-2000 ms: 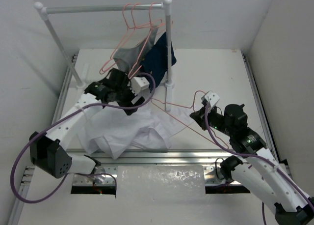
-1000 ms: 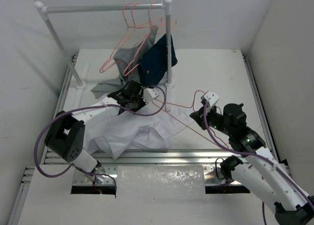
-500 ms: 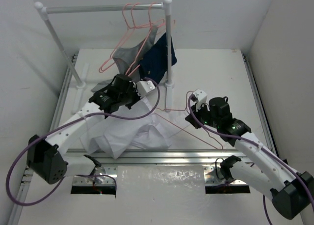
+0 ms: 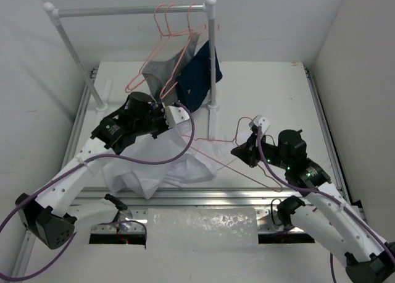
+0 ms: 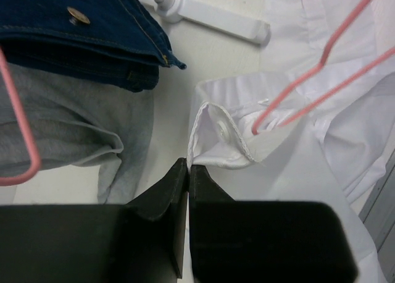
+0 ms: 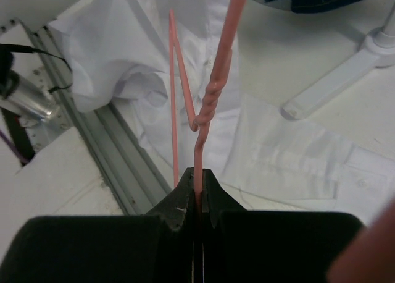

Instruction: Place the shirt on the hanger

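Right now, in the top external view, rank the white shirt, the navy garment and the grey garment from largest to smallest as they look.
1. white shirt: clearly the largest.
2. navy garment.
3. grey garment.
The last two look close in size and the grey one is partly hidden, so their order is unsure.

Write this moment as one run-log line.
left hand: shut on white shirt collar | right hand: shut on pink wire hanger neck | hanger corner: at collar | hanging: not done
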Motion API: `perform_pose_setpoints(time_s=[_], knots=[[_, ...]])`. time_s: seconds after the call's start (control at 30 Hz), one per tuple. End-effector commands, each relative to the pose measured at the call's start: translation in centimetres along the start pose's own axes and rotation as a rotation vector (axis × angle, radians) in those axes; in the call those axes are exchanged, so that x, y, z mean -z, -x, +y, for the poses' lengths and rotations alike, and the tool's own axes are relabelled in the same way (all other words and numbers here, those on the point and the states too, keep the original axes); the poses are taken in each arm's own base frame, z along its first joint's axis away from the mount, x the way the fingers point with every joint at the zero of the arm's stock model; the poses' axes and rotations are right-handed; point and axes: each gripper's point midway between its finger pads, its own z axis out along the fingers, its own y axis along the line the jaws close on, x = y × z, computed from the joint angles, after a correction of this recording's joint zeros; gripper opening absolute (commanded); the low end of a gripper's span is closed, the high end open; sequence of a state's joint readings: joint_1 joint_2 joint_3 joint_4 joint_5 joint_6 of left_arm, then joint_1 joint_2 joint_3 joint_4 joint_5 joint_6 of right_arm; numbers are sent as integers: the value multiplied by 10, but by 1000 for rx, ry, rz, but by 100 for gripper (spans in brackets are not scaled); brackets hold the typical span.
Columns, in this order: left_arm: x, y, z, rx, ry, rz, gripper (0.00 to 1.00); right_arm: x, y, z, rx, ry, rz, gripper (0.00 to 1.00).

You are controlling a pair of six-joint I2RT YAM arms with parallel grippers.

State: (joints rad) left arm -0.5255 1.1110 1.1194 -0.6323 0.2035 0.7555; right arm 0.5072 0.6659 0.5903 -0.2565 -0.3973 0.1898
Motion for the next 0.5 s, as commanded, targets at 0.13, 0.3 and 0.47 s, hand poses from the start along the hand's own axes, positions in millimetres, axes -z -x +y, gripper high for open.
perform_pose_setpoints(time_s=[0.13,0.3,0.47], knots=[[34,58,-2,-41,-50,-207,0,-9,24,32,-35,198,-86,0],[47,73,-18,-57,-134,-271,0,-21,47,39,-45,266,-164,0],[59,86,-28,-70,-190,-329,0,-42,59,52,-36,313,-206,0]])
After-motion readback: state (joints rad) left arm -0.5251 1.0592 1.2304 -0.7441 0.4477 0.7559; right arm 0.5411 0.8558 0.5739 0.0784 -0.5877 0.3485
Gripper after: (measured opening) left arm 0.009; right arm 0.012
